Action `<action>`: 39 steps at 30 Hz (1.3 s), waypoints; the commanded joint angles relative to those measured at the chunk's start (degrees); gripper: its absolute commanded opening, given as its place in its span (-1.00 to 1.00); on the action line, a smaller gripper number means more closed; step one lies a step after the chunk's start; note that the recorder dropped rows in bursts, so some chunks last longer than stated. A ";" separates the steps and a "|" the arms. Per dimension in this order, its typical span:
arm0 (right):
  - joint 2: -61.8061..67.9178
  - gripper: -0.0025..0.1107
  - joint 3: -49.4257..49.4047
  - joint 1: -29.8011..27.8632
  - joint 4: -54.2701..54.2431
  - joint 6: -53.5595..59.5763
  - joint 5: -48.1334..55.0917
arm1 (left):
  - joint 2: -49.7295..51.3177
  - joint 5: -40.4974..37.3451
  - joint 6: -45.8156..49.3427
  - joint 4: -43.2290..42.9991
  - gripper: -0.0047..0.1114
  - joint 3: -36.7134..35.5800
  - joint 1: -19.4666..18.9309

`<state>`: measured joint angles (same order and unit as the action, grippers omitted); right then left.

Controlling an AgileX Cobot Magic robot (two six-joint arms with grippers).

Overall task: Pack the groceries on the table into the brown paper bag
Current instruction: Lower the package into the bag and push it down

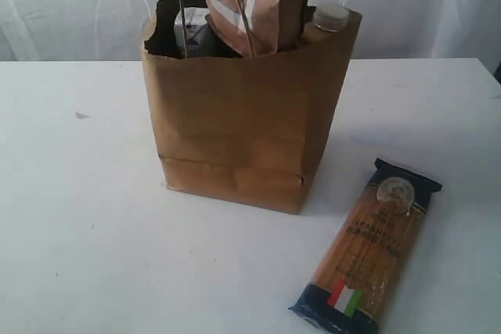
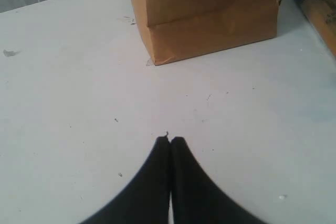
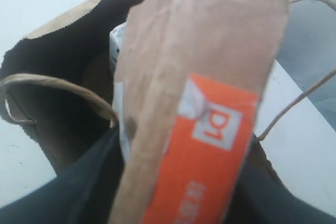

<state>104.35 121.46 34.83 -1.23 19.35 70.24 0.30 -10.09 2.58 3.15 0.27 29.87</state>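
R pincer [image 3: 184, 145] grips a flat, matte kraft pouch [image 3: 205, 40] w/ orange label. The pouch's long axis runs down from the jaws into the mouth of the bag [image 1: 243, 115] just below. Bag is boxy, creased brown paper, upright. Spaghetti pack [image 1: 368, 256] lies flat on table [image 1: 78, 232], below and well apart. L pincer [image 2: 170, 142] is closed, empty, w/ the bag ahead.

bag [image 1: 243, 138] mouth blocked — brown pouch [image 1: 246, 9], handles [image 1: 181, 13], open table [image 1: 78, 232] left
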 commanded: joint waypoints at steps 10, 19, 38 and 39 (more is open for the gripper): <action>2.17 -0.96 0.64 0.00 4.61 -8.17 -7.26 | -0.30 -0.20 0.20 -0.07 -0.92 -0.27 -0.03; 3.87 -0.96 0.64 0.00 2.97 -9.97 -2.82 | -0.30 -0.20 0.20 -0.07 -0.92 -0.27 -0.03; 9.08 -0.96 0.73 0.00 2.16 -13.60 -0.27 | -0.30 -0.20 0.20 -0.07 -0.92 -0.27 -0.03; 9.49 -0.96 0.73 0.00 2.16 -13.60 -0.27 | -0.30 -0.20 0.20 -0.07 -0.92 -0.27 -0.03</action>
<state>113.44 121.46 34.93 1.38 6.02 70.19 0.30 -10.09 2.58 3.15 0.27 29.87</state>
